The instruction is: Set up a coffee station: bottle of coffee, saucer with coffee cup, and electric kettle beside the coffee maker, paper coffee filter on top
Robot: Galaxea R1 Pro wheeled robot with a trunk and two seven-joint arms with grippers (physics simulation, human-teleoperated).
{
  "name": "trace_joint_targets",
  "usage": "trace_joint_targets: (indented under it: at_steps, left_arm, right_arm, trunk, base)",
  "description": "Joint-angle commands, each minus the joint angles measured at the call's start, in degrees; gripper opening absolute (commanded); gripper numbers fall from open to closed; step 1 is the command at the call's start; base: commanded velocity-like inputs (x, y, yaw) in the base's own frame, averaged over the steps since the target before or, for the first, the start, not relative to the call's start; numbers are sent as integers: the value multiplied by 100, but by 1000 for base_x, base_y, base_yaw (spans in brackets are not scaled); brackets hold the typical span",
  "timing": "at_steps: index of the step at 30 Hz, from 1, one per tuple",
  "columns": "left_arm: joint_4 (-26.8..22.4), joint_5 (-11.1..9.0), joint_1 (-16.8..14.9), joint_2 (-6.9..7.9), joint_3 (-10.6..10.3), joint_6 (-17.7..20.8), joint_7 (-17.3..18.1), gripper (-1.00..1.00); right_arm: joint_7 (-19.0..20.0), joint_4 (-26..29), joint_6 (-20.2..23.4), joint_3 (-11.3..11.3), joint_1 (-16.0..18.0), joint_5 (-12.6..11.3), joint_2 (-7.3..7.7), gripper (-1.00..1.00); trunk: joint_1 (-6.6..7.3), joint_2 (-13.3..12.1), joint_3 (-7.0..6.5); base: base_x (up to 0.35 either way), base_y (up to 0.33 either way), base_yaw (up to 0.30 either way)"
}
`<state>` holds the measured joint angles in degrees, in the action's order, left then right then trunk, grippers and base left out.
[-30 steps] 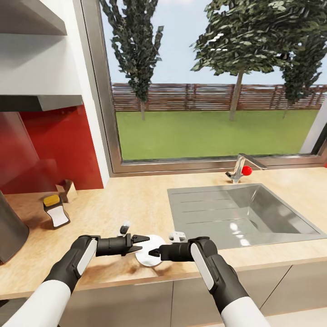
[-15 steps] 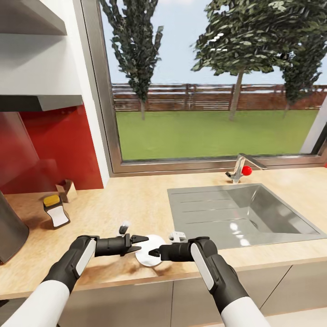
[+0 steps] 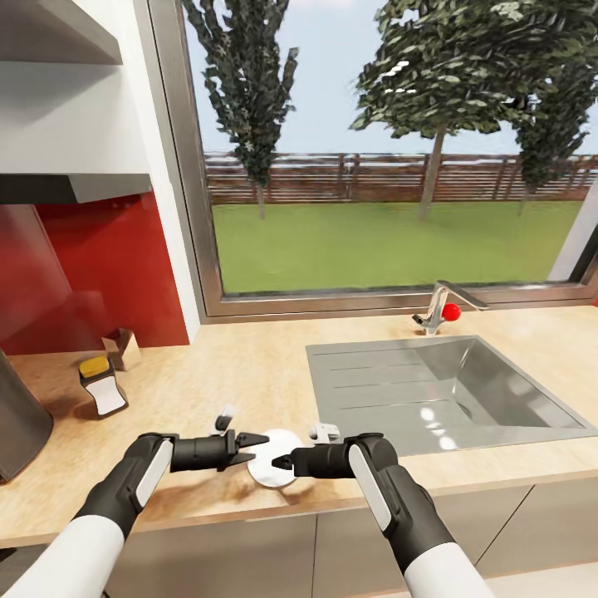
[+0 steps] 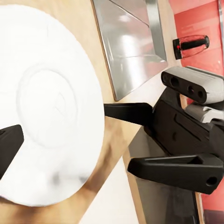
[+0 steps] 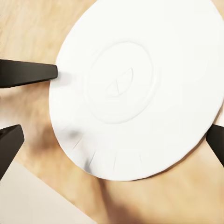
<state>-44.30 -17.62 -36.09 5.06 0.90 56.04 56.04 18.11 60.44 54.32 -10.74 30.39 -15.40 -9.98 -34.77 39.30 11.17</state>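
Two black two-fingered grippers face each other over the small plain white round saucer (image 3: pixel 267 475), which lies flat on the long light-wood countertop (image 3: pixel 249 374) near its front edge, just beside the steel sink (image 3: pixel 448 390).

Change noted: the left gripper (image 3: pixel 257 447) has drawn back a little along its own arm over the last second, away from the saucer's near rim. The right gripper (image 3: pixel 278 463) has not shifted, and the saucer sits where it sat.

Finger state: the left gripper's fingers are spread and hold nothing. In the left wrist view one finger (image 4: pixel 9 147) overlaps the rim of the plate, though contact cannot be judged. The right gripper is likewise released. Its wrist view shows one fingertip (image 5: pixel 46 72) at the saucer's rim and the other off the plate over bare wood.

Other items: the small waisted dark brown bottle with yellow cap and white label (image 3: pixel 101 386) is already on the counter by the red backsplash, tilted, well apart from the saucer.

Assessment: the saucer step is in hand but no grip is made. The left arm's small withdrawal reads as a repositioning — not a lift. A thin flat plate gives little to pinch, so the next approach likely needs a finger worked under the rim. The risk is that the saucer slides toward the counter's edge.
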Motion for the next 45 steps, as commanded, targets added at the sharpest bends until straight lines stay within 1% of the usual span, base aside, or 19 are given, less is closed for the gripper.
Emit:
trace_joint_targets:
  at_steps: [1,7,18,25,27,35,45]
  left_arm:
    - [0,10,2,12,10,21,21,100]
    - [0,4,13,104,9,21,21,100]
    - [4,12,16,166,16,13,21,100]
    - [8,5,23,297,16,12,28,100]
    - [9,5,23,313,16,12,29,100]
    - [9,4,23,328,16,12,30,100]
    - [9,2,23,323,14,8,30,100]
  right_arm:
    - [17,-189,35,2,2,55,-2,100]
    - [17,-182,35,12,2,55,-2,100]
    - [17,-182,35,27,2,55,-2,100]
    - [17,-182,35,28,2,55,-2,100]
    - [17,-183,35,28,2,55,-2,100]
    - [17,-313,35,28,2,55,-2,100]
    - [17,-324,35,28,2,49,-2,100]
  trunk:
    - [-2,7,10]
    - [-2,7,10]
    - [-2,7,10]
    - [-2,7,10]
    - [-2,7,10]
    - [-2,7,10]
    - [-2,7,10]
  base:
    - [0,0,0]
    - [0,0,0]
    - [0,0,0]
    - [0,0,0]
    - [0,0,0]
    - [0,0,0]
    - [0,0,0]
